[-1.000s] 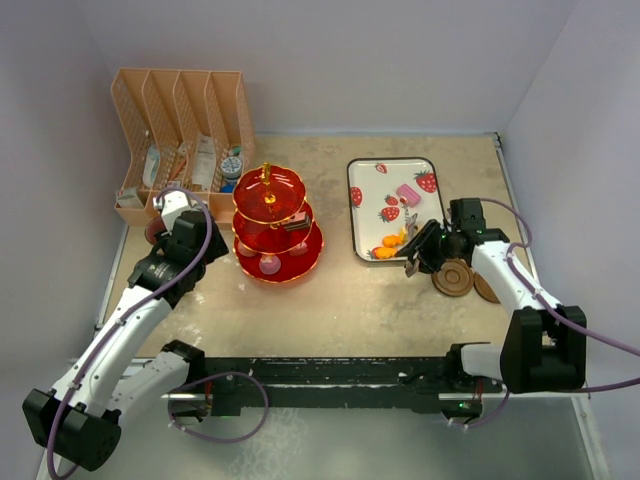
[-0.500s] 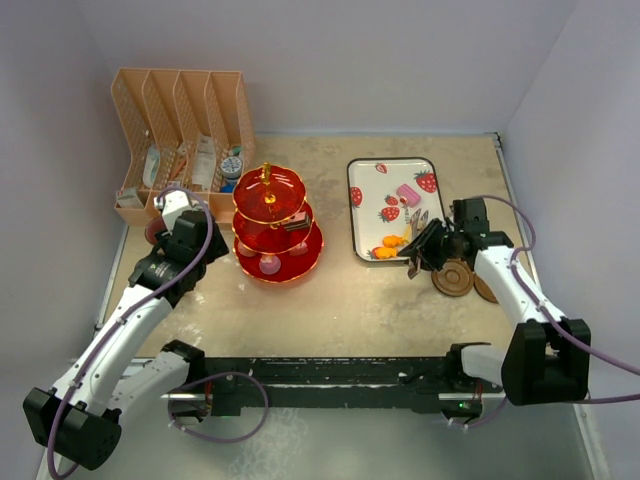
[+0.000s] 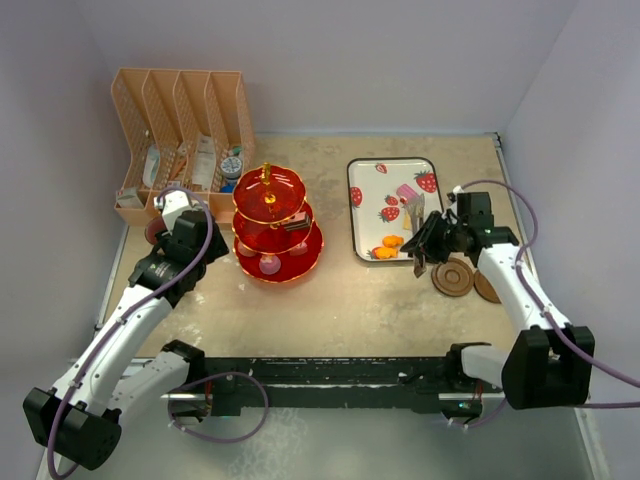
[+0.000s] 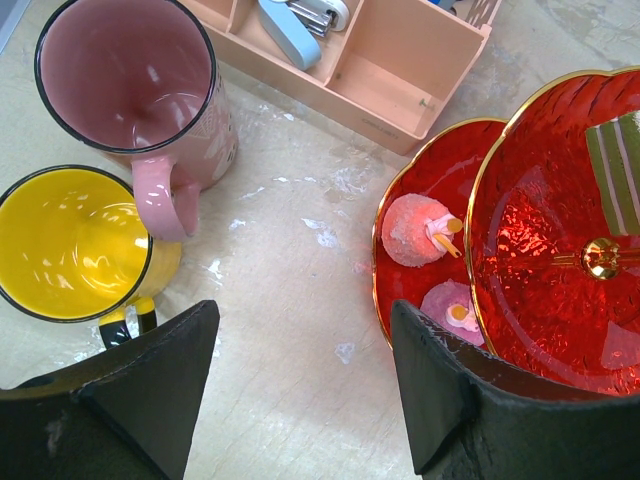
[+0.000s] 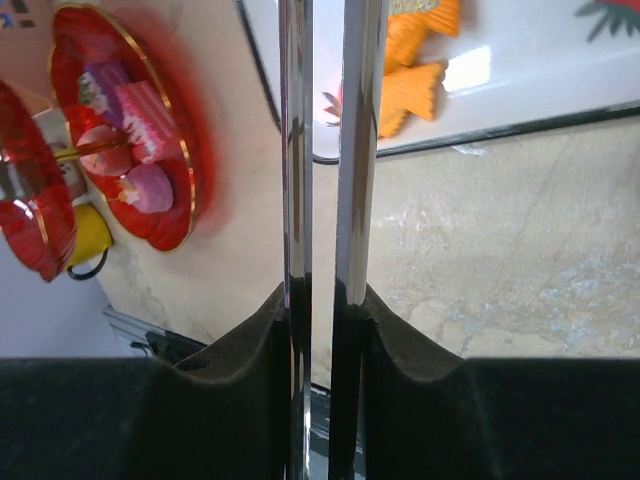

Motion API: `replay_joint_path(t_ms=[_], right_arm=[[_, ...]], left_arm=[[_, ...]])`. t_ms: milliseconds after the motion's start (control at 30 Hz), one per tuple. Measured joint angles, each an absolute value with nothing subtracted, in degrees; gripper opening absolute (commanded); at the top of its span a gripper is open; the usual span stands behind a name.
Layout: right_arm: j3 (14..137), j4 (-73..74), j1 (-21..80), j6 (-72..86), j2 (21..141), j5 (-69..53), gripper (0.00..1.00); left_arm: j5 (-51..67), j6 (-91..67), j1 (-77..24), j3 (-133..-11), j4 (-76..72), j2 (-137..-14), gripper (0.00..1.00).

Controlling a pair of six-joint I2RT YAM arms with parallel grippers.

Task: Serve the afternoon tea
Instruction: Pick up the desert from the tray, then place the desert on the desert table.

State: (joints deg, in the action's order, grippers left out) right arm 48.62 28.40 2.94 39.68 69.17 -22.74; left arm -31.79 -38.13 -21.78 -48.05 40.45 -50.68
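Observation:
The red three-tier stand [image 3: 275, 225] stands left of centre, with small pink cakes [image 4: 420, 228] on its lowest tier; it also shows in the right wrist view [image 5: 120, 150]. The pink mug [image 4: 140, 90] and the yellow mug [image 4: 70, 245] stand left of the stand. My left gripper [image 4: 300, 400] is open and empty above bare table between mugs and stand. My right gripper [image 5: 322, 330] is shut on the metal tongs [image 5: 325, 150], whose tips hang over the tray's right half, beside the pink cake. A pink cake [image 3: 408, 192] lies on the tray.
The white strawberry-print tray [image 3: 400, 168] lies right of centre. A peach desk organizer [image 3: 180, 110] with small items stands at the back left. Two brown round coasters [image 3: 453, 277] lie near the right arm. Walls close the back and both sides.
My right gripper has moved up a little with the tongs, at the tray's right edge. The left arm has not moved.

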Motion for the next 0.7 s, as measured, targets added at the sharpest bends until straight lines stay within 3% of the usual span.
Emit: replay_joint_path(t_ms=[467,700], right_arm=[[56.9,33.8,3.4,30.9,59.4,-34.4,0.2],[58.1,35.2,8.3,31.7,56.9,-39.9,0.19]], left_arm=[[-31.8,-38.1,-21.8,-48.0,40.4,-50.3,0.67],[-31.8,-38.2,-21.8,-48.0,40.4,-50.1,0.67]])
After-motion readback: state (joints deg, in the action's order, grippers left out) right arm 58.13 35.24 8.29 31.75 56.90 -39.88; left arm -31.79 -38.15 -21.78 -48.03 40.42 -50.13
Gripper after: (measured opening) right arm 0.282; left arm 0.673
